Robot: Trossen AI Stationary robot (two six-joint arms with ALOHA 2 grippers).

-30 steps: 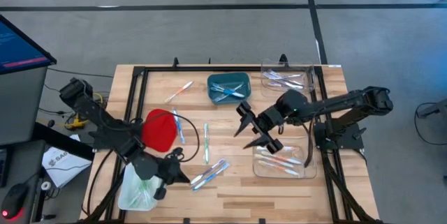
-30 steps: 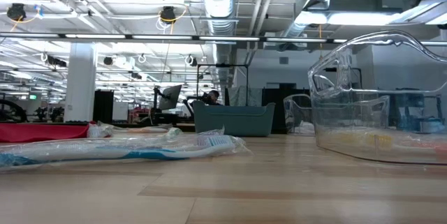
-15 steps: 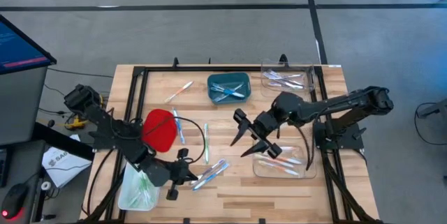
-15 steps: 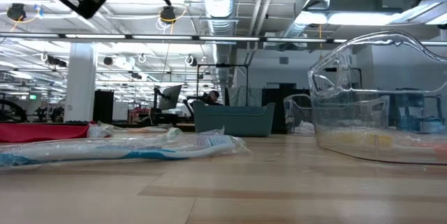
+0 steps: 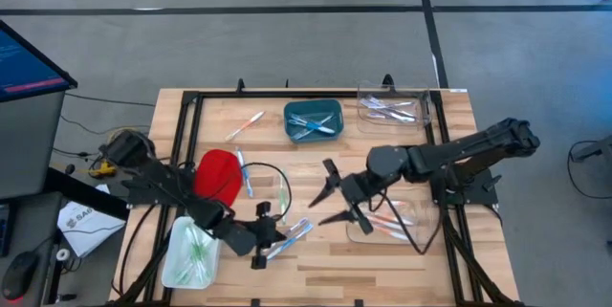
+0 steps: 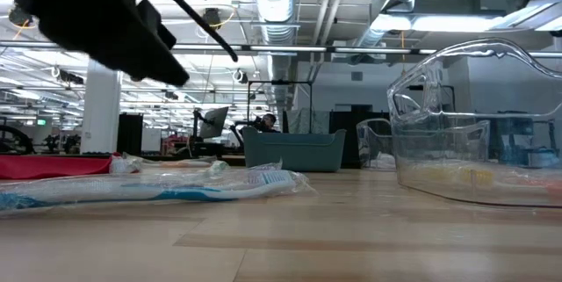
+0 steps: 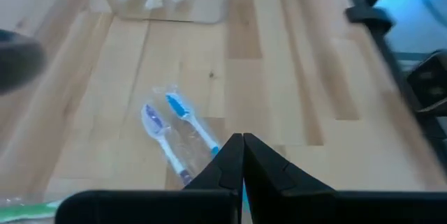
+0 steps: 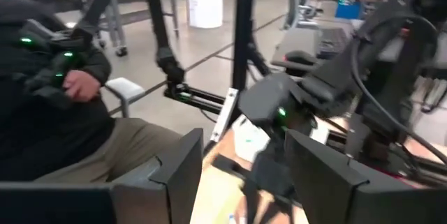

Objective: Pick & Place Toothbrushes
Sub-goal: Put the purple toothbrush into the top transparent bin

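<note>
From above, the left gripper, fingers pressed together, hangs just beside two wrapped toothbrushes on the surface, while the right gripper holds its fingers spread and empty; the left wrist view shows those toothbrushes just ahead of its fingers.

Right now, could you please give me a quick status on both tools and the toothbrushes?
Left tool shut, empty, over the wrapped toothbrushes near the front edge. Right tool open, empty, mid-table beside the clear tray. Nothing blocking.
</note>
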